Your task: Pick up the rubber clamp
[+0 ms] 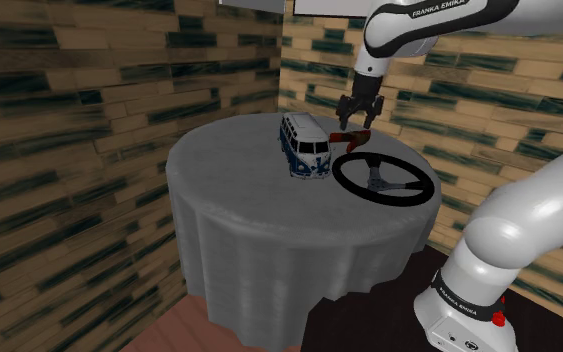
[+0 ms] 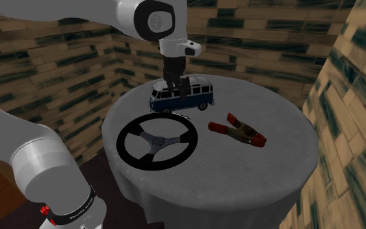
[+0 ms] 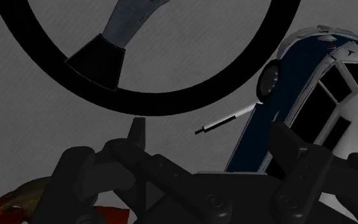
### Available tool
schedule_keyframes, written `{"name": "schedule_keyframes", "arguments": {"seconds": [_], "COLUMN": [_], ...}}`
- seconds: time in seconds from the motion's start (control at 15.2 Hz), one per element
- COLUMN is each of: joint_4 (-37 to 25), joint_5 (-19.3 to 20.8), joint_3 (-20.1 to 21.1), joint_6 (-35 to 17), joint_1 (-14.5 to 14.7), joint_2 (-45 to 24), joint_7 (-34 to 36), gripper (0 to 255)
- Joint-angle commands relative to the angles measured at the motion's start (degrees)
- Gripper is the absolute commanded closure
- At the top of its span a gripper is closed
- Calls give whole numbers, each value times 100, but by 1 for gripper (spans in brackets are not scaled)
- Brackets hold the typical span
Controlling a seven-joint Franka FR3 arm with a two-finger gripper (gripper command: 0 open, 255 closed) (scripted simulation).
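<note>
Approach step, by the look of it; no grasp yet. On round, grey-draped desk [image 1: 269,235]: red-orange clamp [image 2: 238,130] lying flat, just beside black steering wheel [image 2: 156,143] on the second exterior view's right, near blue-and-white toy van [image 2: 183,96], touching neither. Hovering above the cloth w/ gripper [image 3: 210,149] wide: fingers [image 3: 136,130] well apart, betw. them grey cloth, a small silver pin and van's lower edge. In wrist view, just a red-orange bit of clamp off to one side of the gripper, outside the fingers, so prob. not lined up yet. In shoulder view, gripper tips right above clamp, van close on the shoulder view's left, wheel toward its lower right.

Next, as a judgement: shift sideways away from van til centred over clamp; turn wrist to cross its narrow middle rather than the splayed end; lower straight down, keeping wide; close only once flanking it on both sides. Mind the van: close enough to get nudged on the way down. Same for wheel rim. Height above cloth: can't tell exactly.
</note>
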State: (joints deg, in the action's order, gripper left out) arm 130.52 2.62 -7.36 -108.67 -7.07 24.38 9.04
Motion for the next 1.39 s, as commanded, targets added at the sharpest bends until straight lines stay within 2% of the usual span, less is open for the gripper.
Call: {"name": "schedule_keyframes", "arguments": {"seconds": [0.0, 0.53, 1.19, 1.32], "joint_4": [-161, -925, -2126, -2119], "joint_5": [10, -143, -699, -732], "joint_3": [-137, -615, -1148, -1155], "joint_6": [-217, -832, -1255, -1333], "joint_1": [-116, -493, -1032, -1058], "joint_2": [-353, -1671, -3298, -3373], "joint_7": [49, 272, 409, 403], "gripper": [0, 0, 0, 0]}}
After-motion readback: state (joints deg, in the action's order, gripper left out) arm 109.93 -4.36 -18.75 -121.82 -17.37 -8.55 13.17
